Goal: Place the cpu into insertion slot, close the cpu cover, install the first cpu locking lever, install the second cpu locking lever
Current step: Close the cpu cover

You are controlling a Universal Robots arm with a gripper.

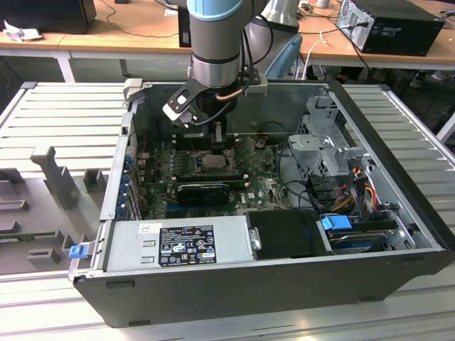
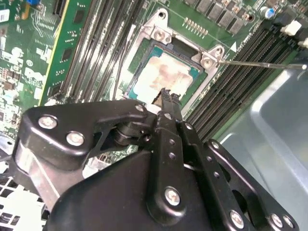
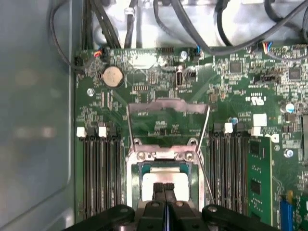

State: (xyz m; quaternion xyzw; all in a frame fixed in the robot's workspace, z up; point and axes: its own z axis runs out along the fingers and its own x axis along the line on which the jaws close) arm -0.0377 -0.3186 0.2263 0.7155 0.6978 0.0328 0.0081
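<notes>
The cpu (image 2: 173,72) lies flat in the insertion slot (image 3: 133,179) on the green board, its pale metal top (image 3: 153,178) showing in both wrist views. My gripper (image 2: 167,94) hangs straight over it, fingers shut together with nothing between them, tips (image 3: 164,186) at or just above the chip's near edge. The cpu cover (image 3: 166,105), a thin silver frame, stands swung up and back from its hinge bracket (image 3: 166,154). A thin lever rod (image 2: 260,63) sticks out sideways from the socket. In the exterior view the gripper (image 1: 217,142) reaches down into the open computer case.
Black memory slots (image 3: 98,173) flank the socket on both sides. A green card (image 3: 260,178) stands close by. Cables (image 3: 192,29) and a coin battery (image 3: 112,76) lie beyond the cover. The case wall (image 1: 384,135), drive cage (image 1: 323,138) and power supply (image 1: 185,241) hem the board in.
</notes>
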